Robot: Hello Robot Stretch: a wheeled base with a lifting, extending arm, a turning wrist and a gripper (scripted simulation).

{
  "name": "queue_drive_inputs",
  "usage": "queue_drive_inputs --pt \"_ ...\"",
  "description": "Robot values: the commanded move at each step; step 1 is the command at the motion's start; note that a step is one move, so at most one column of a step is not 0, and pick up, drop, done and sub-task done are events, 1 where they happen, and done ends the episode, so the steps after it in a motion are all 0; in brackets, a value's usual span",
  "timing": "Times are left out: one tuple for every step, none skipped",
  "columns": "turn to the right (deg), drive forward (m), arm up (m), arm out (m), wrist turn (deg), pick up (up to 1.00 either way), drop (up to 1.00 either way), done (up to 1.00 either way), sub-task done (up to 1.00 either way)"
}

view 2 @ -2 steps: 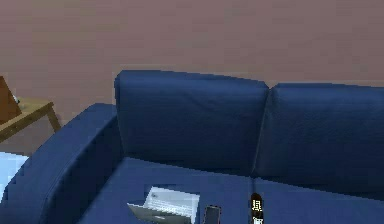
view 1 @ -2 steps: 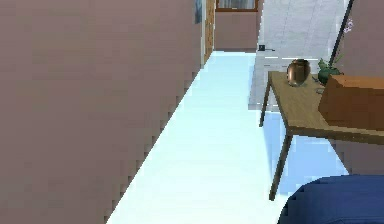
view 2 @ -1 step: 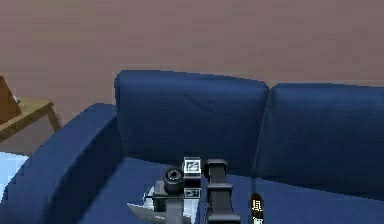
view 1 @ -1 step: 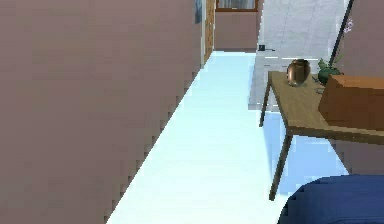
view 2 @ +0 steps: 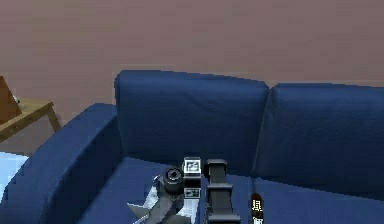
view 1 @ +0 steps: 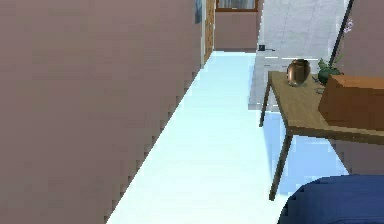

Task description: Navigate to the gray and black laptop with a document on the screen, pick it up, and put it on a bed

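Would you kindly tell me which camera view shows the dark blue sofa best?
The arm side view: the sofa shows two backrest cushions, one armrest and its seat there. The forward view catches a rounded blue corner of it at the bottom right, beside the wooden table.

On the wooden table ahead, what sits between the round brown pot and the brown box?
In the forward view, a small green plant stands between the round brown pot and the brown box on the wooden table.
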Motion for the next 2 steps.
queue_drive_inputs --pt "0.0 0.0 0.0 0.0 45.0 0.0 0.0 0.0 0.0" --pt "0.0 0.0 0.0 0.0 45.0 0.0 0.0 0.0 0.0"
